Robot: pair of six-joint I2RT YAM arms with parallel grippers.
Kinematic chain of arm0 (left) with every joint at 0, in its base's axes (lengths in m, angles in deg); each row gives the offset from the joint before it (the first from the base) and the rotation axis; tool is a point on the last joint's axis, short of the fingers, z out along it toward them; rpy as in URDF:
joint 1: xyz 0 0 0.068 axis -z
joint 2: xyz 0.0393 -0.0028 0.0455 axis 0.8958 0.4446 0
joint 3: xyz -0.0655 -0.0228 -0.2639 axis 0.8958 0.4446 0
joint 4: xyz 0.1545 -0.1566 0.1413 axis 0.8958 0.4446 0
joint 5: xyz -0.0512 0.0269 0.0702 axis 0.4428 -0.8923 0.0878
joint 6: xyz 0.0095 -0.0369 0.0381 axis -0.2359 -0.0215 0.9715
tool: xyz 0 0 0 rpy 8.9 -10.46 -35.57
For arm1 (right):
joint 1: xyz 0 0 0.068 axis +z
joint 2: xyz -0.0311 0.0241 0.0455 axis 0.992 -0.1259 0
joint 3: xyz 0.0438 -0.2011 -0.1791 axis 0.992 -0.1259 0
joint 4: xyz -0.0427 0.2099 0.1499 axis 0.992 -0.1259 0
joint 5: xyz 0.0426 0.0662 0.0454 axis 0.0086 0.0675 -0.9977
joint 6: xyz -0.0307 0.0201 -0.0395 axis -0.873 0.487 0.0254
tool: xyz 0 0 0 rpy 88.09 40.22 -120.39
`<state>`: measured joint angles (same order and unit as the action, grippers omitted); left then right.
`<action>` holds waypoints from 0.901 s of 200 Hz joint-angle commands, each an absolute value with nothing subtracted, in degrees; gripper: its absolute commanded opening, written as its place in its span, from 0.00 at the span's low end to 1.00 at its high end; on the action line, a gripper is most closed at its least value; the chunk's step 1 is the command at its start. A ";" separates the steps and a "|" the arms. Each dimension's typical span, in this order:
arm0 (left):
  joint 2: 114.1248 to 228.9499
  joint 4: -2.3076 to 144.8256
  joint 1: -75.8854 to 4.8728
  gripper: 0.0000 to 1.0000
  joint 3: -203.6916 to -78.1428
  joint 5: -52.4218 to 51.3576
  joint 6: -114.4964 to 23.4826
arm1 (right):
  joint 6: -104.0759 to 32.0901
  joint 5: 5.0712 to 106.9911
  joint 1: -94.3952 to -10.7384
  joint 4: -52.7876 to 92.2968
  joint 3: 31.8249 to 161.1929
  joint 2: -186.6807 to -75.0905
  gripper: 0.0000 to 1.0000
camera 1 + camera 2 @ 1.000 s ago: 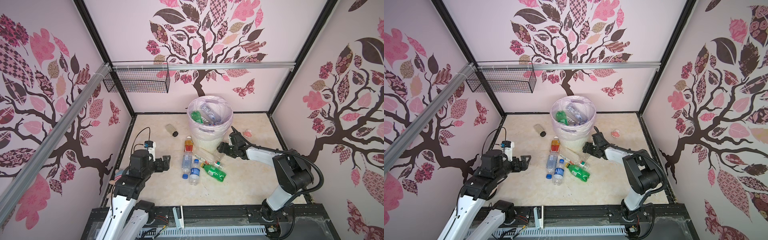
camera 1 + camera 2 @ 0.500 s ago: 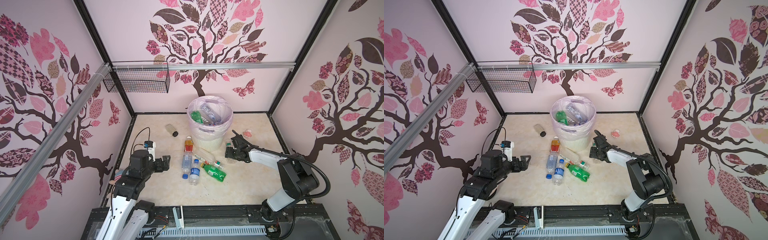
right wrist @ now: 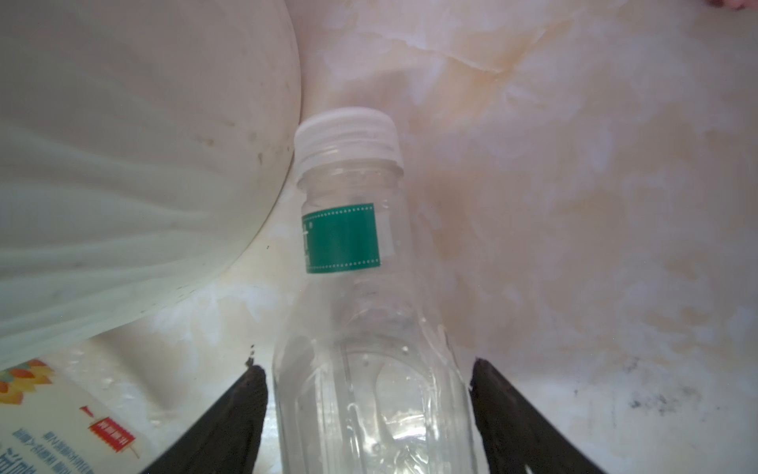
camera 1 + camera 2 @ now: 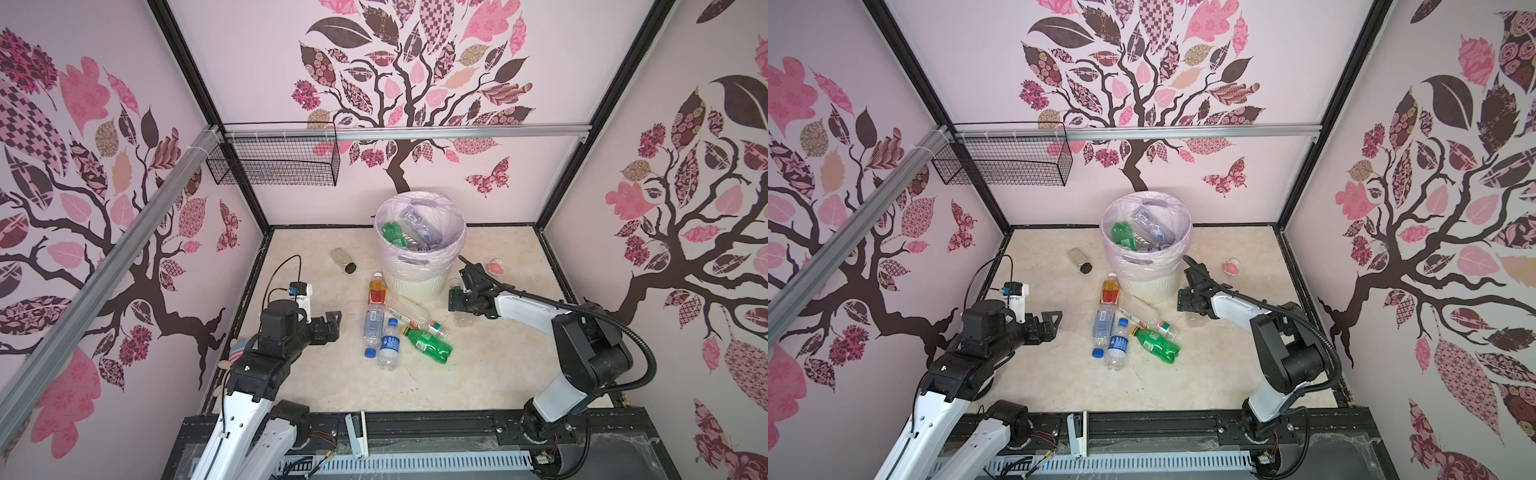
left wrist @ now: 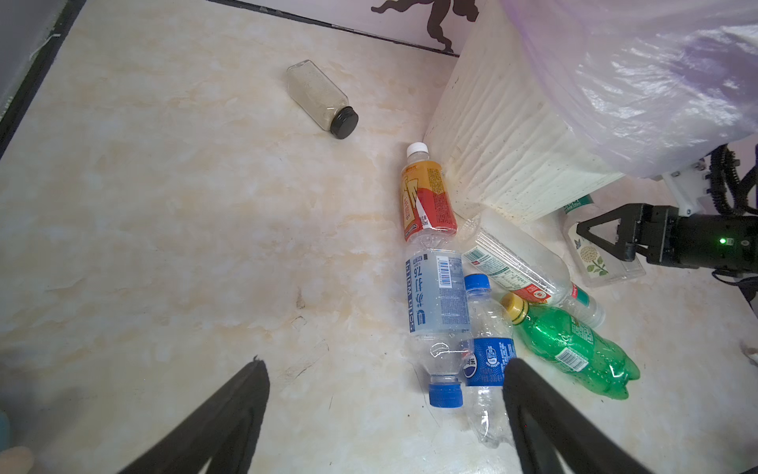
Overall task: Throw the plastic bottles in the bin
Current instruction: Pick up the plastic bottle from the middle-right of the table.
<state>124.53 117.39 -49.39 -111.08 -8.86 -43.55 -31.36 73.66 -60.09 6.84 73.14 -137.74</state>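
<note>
Jaws of our right gripper [image 3: 366,363] straddle a clear bottle [image 3: 348,246] right of the bin [image 4: 415,286], and we cannot tell if they pinch; left gripper [image 5: 385,362] hangs wide open, empty

On the cream marbled tabletop [image 4: 328,374], a squat brownish clear jar with a black lid [image 4: 344,260] lies on its side at eleven o'clock from centre; a small pink toy [image 4: 495,267] sits at two o'clock; a black wire basket [image 4: 274,166] hangs beyond, at eleven

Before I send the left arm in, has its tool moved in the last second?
No. The left tool holds its spot, open, with the same gap to the bin.
</note>
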 commanded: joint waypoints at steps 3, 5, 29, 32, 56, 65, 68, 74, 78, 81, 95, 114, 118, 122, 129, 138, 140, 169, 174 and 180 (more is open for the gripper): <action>123.88 116.91 -49.00 0.92 -109.88 -9.68 -44.11 | -32.21 74.27 -60.62 4.92 74.69 -139.55 0.78; 123.88 116.88 -48.97 0.92 -109.91 -9.75 -44.11 | -32.13 74.27 -60.66 4.85 74.69 -139.57 0.78; 123.87 116.86 -48.91 0.92 -109.91 -9.81 -44.13 | -31.45 73.79 -61.51 5.13 73.90 -139.08 0.71; 123.88 116.88 -48.91 0.92 -109.85 -9.85 -44.11 | -31.41 73.75 -61.62 5.11 73.77 -138.93 0.70; 123.88 116.96 -48.80 0.92 -109.90 -9.90 -44.11 | -30.97 74.00 -62.76 4.75 73.20 -136.99 0.63; 123.88 116.98 -48.68 0.92 -109.92 -9.95 -44.17 | -30.82 74.43 -63.21 4.37 73.18 -135.83 0.60; 123.86 116.93 -48.69 0.92 -109.88 -9.95 -44.13 | -30.73 74.64 -63.42 4.17 73.21 -135.35 0.60; 123.87 116.96 -48.70 0.92 -109.91 -9.95 -44.11 | -30.70 75.03 -63.67 3.73 73.29 -134.39 0.58; 123.88 116.94 -48.61 0.92 -109.91 -10.00 -44.12 | -30.75 75.33 -63.84 3.50 73.41 -133.61 0.56; 123.84 117.00 -48.60 0.92 -109.90 -9.97 -44.13 | -30.78 75.55 -64.01 3.29 73.44 -133.03 0.56; 123.88 117.00 -48.63 0.92 -109.91 -10.03 -44.11 | -30.96 77.13 -64.69 1.60 74.50 -130.14 0.55; 123.97 116.84 -48.63 0.92 -109.99 -9.95 -44.27 | -31.70 79.06 -65.84 -0.77 76.35 -126.07 0.55; 123.97 116.85 -48.58 0.92 -109.96 -9.95 -44.22 | -31.87 79.31 -66.12 -1.15 76.81 -125.27 0.55; 124.01 116.97 -48.66 0.92 -109.92 -9.95 -44.25 | -32.07 79.66 -66.40 -1.50 77.30 -124.47 0.55; 123.98 116.87 -48.60 0.92 -109.92 -9.95 -44.24 | -32.48 80.07 -66.82 -1.96 78.13 -123.08 0.55; 123.97 116.89 -48.61 0.92 -109.94 -9.95 -44.20 | -33.08 80.87 -67.20 -2.28 79.12 -121.50 0.55; 123.97 116.92 -48.65 0.92 -109.87 -9.95 -44.20 | -33.25 81.06 -67.25 -2.40 79.40 -121.17 0.55; 123.90 116.96 -48.55 0.92 -109.96 -9.93 -44.20 | -35.17 83.11 -67.30 -6.39 87.51 -119.08 0.55; 123.88 116.99 -48.52 0.92 -109.92 -9.94 -44.21 | -35.49 82.83 -67.30 -7.03 89.35 -118.96 0.55; 123.88 117.01 -48.44 0.92 -109.96 -9.95 -44.20 | -35.84 82.01 -67.30 -7.80 91.57 -118.95 0.55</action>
